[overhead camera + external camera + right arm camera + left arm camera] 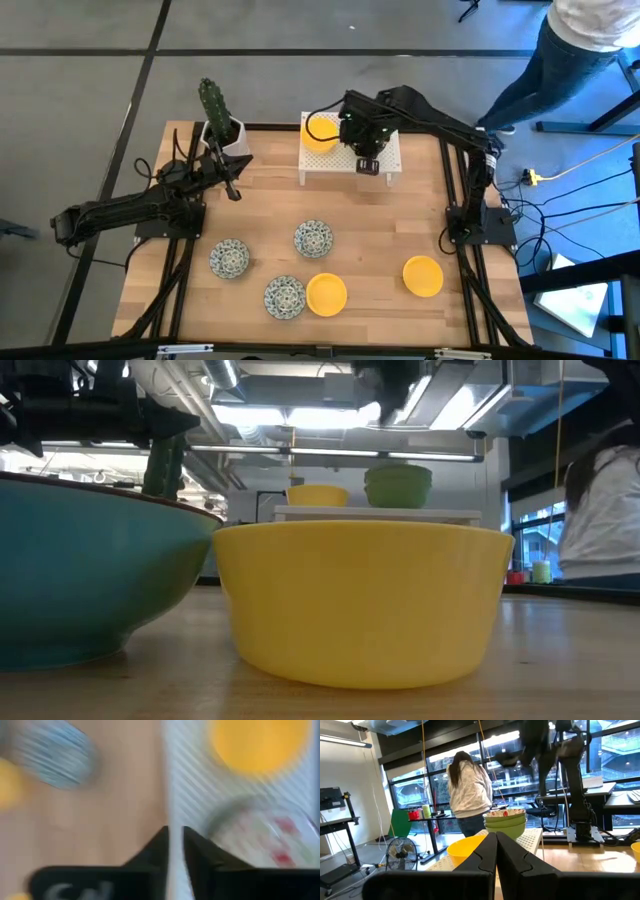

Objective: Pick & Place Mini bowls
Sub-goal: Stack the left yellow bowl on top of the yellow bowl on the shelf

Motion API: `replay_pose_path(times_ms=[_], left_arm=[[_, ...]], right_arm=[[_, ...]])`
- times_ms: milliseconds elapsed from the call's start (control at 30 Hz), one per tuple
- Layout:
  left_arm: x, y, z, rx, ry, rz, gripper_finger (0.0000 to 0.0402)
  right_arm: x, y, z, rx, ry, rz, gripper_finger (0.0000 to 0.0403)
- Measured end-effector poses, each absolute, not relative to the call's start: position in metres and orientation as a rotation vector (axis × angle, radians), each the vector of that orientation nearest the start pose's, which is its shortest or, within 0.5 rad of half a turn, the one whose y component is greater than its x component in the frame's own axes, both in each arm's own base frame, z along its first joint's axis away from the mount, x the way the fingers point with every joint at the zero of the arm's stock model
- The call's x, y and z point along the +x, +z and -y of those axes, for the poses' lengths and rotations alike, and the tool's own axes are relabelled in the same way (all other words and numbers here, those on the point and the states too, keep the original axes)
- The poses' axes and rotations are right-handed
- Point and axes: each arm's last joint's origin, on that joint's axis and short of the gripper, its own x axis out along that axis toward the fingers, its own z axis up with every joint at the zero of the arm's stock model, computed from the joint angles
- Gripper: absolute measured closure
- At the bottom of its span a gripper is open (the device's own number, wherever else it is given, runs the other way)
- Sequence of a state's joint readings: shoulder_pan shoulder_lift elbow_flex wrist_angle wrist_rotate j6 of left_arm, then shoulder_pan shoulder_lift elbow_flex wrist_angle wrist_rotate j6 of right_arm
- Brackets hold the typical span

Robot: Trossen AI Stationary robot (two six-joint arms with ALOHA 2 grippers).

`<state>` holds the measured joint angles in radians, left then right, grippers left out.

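Three blue-green patterned mini bowls and two yellow ones sit on the table. A third yellow bowl stands on the white rack. Beside it in the left wrist view are stacked green bowls, the top one with reddish floral pattern. My right gripper hovers above the rack next to the green stack, open by a narrow gap and touching nothing. My left gripper is shut and empty, level above the table's far left, facing the rack.
A white pot with a cactus stands at the far left corner beside my left arm. In the low view a yellow bowl and a blue-green one fill the foreground. A person stands beyond the far right corner.
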<state>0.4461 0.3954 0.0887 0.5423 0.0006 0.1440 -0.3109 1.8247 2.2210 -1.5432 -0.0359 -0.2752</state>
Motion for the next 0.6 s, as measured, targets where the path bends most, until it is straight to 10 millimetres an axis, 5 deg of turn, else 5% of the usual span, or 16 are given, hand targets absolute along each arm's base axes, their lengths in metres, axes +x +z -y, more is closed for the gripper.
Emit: replay_pose_path(times_ms=[67,200,333,600], left_arm=[[0.110,0.211,-0.053,0.193,0.460,0.199,0.0397],[0.110,0.211,-0.053,0.194,0.460,0.199,0.0394],[0.110,0.211,-0.053,0.192,0.459,0.195,0.0397],[0.110,0.210,-0.053,0.190,0.459,0.186,0.0396]], right_arm=[[0.307,0.442,0.087,-0.033,0.030,-1.018,0.0390],[0.286,0.477,0.063,-0.040,0.246,-0.792,0.0387],[0.256,0.500,0.053,-0.021,0.242,-0.684,0.0395],[0.210,0.506,0.042,0.020,0.184,-0.615,0.0392]])
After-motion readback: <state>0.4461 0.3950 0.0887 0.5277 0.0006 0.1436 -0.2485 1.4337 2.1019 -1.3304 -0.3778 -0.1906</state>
